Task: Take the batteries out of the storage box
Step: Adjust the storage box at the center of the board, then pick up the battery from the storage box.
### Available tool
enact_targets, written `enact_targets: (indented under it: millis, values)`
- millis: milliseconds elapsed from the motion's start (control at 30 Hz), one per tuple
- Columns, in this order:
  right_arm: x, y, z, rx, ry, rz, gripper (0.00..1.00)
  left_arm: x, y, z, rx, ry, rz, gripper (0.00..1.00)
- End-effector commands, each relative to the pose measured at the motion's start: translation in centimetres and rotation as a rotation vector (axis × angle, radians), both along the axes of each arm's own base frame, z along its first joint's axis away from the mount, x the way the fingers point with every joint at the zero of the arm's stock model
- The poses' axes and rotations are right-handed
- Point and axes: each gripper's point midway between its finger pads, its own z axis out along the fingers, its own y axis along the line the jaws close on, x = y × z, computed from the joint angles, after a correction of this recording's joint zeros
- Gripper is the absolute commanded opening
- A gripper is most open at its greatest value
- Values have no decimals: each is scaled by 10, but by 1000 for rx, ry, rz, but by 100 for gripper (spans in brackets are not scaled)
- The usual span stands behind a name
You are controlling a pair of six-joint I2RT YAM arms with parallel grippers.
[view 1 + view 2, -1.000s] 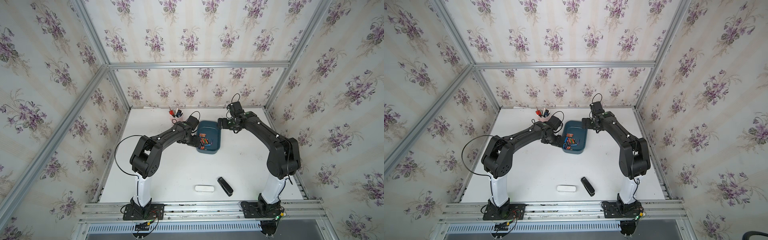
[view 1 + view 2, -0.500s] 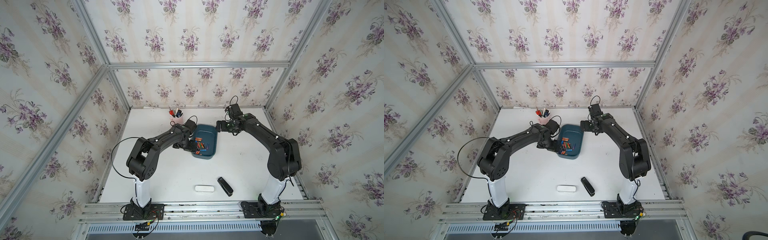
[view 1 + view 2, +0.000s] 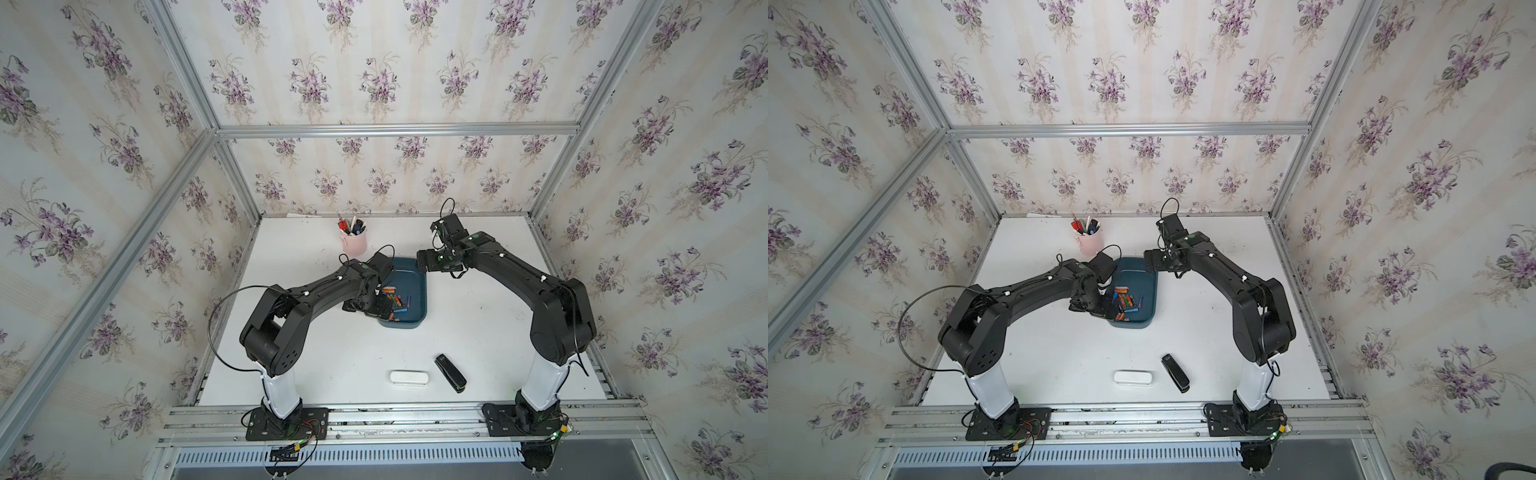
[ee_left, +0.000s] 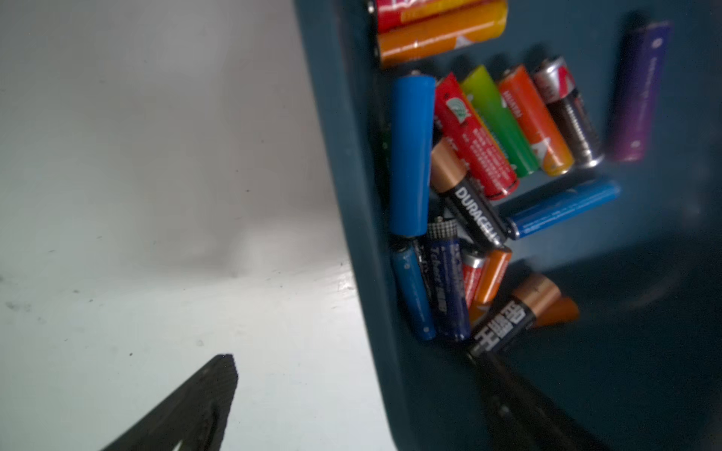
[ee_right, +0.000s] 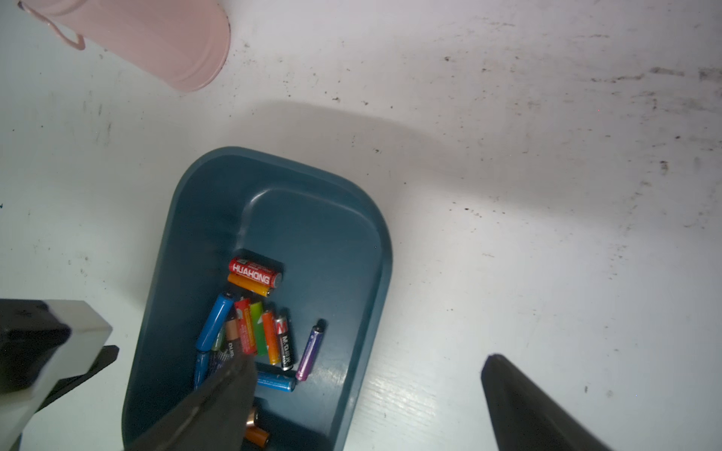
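1. The worktop (image 3: 353,353) is white and flat and carries every item. I expect the box to slide on it if pushed from one side only.
2. The storage box (image 3: 417,286) sits on the worktop between my two sets of fingers. I judge that this is why both arms are brought in: one to brace, one to work.
3. The left fingers (image 4: 195,398) are apart and hold nothing. One stands outside the box over bare worktop and the other inside, with the box's long wall between them. I read this as a setup to clamp that wall, not a battery.
4. The right fingers (image 5: 527,402) are apart and empty, straddling the opposite wall in the same manner.
5. The pink cup (image 3: 354,243) stands beyond the left fingers, apart from the box, and is not involved.
6. The batteries (image 4: 469,175) that I see all lie inside the box. They are heaped against the wall that the left fingers straddle, just beside the inner finger. None is out yet.
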Motion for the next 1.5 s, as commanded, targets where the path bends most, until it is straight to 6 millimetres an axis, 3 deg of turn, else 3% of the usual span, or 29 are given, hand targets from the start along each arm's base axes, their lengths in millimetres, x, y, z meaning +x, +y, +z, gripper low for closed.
enact_targets:
  millis: [0, 167, 333, 500, 767, 1467]
  values:
    - [-8, 13, 6, -3, -17, 17, 92, 6, 3, 24, -19, -50, 23, 100]
    - [-34, 43, -6, -30, 13, 89, 89, 14, 13, 59, -123, -95, 64, 100]
    - [-48, 58, -29, -45, 56, 123, 76, 23, 32, 71, -224, -110, 121, 100]
    - [-54, 62, -52, -52, 93, 127, 60, 28, 46, 66, -234, -92, 140, 100]
    - [-56, 75, -76, -55, 127, 160, 40, 28, 52, 51, -251, -62, 159, 100]
    - [-57, 74, -118, -133, 200, 181, 24, 25, 62, 40, -252, -40, 184, 99]
